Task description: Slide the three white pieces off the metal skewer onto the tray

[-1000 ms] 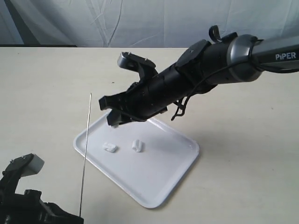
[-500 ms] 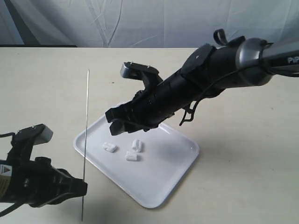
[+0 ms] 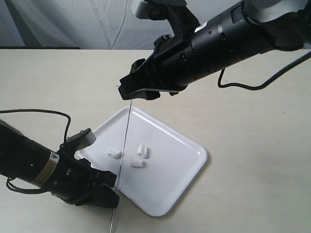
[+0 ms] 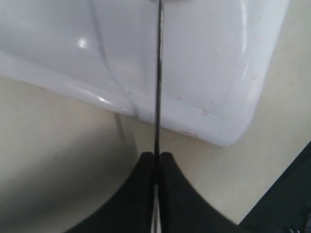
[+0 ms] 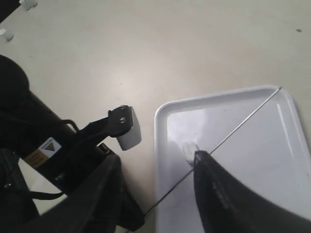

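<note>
Treat stripping as likely complete: three white pieces point(image 3: 142, 151) loose on tray point(image 3: 180, 160) toward 9 o'clock, bare metal skewer point(image 3: 124, 141) pinched in left gripper point(image 3: 115, 190), right gripper point(image 3: 133, 92) spread at 12 o'clock; next, lay skewer aside.

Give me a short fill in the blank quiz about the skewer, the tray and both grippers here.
The white pieces on the tray number ___. The left gripper pinches the metal skewer near its ___ end. The right gripper is ___, holding nothing.
Missing words: three; lower; open.
</note>
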{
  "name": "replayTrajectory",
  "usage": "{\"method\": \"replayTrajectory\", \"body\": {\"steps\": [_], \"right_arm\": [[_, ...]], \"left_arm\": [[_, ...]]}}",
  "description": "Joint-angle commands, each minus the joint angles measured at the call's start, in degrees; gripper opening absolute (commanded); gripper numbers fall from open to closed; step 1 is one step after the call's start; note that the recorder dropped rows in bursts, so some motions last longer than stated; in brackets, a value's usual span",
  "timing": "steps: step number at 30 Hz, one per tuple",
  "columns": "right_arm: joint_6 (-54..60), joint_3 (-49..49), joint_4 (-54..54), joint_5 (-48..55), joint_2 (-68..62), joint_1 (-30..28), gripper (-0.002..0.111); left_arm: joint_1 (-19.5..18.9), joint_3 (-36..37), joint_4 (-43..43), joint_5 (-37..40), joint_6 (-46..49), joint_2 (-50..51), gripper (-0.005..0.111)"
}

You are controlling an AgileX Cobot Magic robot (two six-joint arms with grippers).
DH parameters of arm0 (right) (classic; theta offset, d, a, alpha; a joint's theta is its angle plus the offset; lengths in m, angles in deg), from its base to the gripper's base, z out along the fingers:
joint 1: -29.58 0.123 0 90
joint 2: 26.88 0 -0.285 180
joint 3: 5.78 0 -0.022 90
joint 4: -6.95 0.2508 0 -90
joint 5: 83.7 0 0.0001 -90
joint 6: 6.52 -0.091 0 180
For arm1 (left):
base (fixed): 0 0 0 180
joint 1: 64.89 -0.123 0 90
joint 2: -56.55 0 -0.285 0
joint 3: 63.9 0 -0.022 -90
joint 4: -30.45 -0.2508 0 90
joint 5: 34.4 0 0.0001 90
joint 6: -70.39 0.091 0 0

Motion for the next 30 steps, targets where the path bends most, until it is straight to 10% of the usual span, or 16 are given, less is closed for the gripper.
{"method": "replayTrajectory", "body": {"steps": [1,7,17,25,30], "right_arm": [[-0.54,0.05,-0.76,2.76,1.01,0.01,0.045],[-1.13,0.05,-1.59,2.23,1.35,0.01,0.045],[-1.28,0.05,-8.44,-0.83,14.13,-6.55,0.045],[0.11,0.96,-13.98,6.14,27.61,-9.05,0.045],[0.49,11.0,-11.63,-9.25,38.78,-9.05,0.045]], "left_arm": [[0.31,-0.32,-0.21,-0.88,-0.21,1.97,0.003],[0.31,-0.69,-0.21,-1.23,1.31,2.23,0.041],[-11.87,-3.17,-0.21,-28.51,9.69,-4.83,0.041],[-23.83,-1.4,-0.21,-28.69,23.9,-24.4,0.041],[-27.82,-0.93,-0.21,-28.69,31.87,-41.91,0.041]]}}
